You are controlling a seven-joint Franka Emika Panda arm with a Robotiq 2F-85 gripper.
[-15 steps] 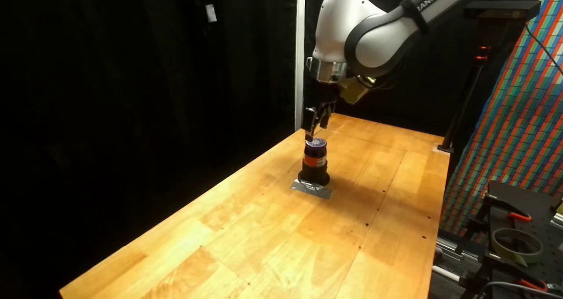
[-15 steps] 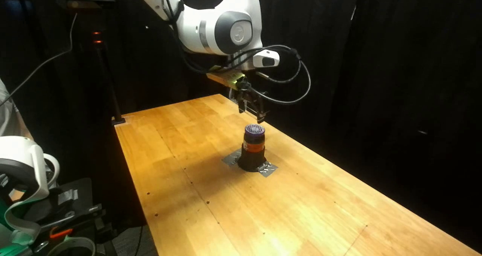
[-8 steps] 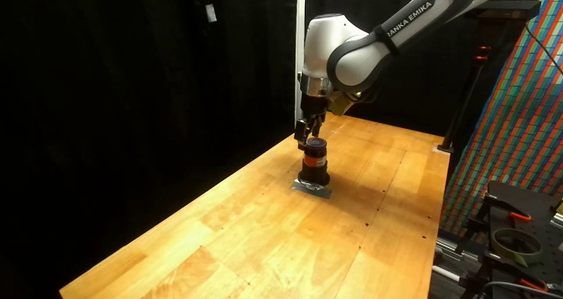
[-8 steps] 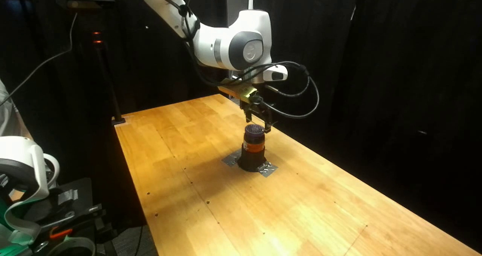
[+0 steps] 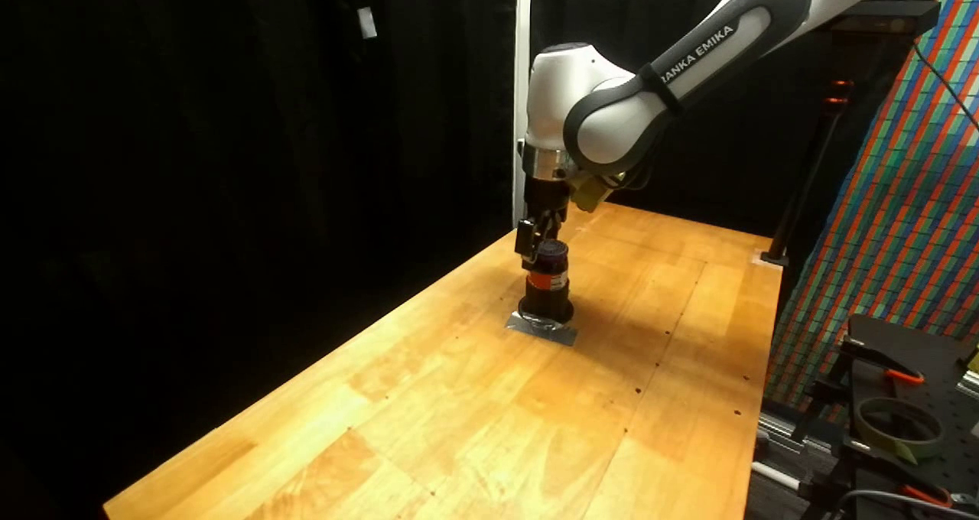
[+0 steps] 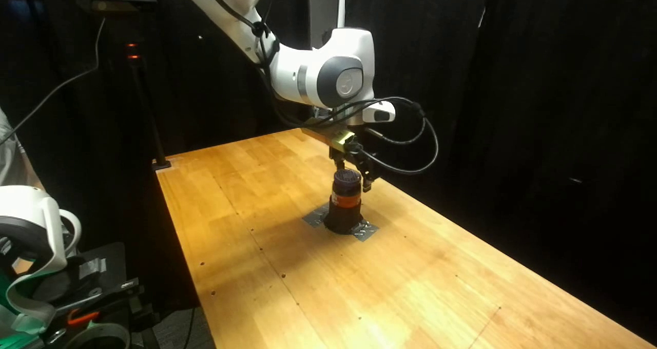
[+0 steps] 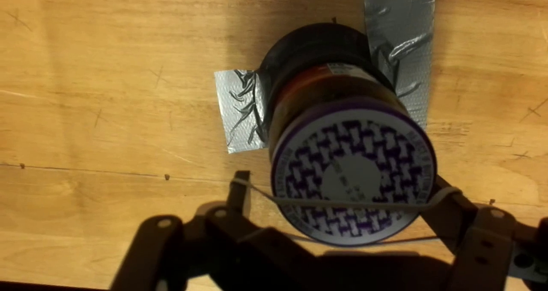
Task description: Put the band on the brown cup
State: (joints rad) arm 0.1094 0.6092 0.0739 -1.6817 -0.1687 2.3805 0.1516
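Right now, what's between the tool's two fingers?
In the wrist view, the stretched band spans that gap, with one strand crossing in front of the brown cup.

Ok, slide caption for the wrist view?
Band held stretched by the open gripper, one side running across the lid of the cup.

Black curtains (image 5: 268, 199) hang behind butcher-block worktop (image 5: 459, 405), glare (image 6: 436, 308) on near end; multicolour checked sheet (image 5: 910, 199) alongside; grey floor (image 6: 172, 331).
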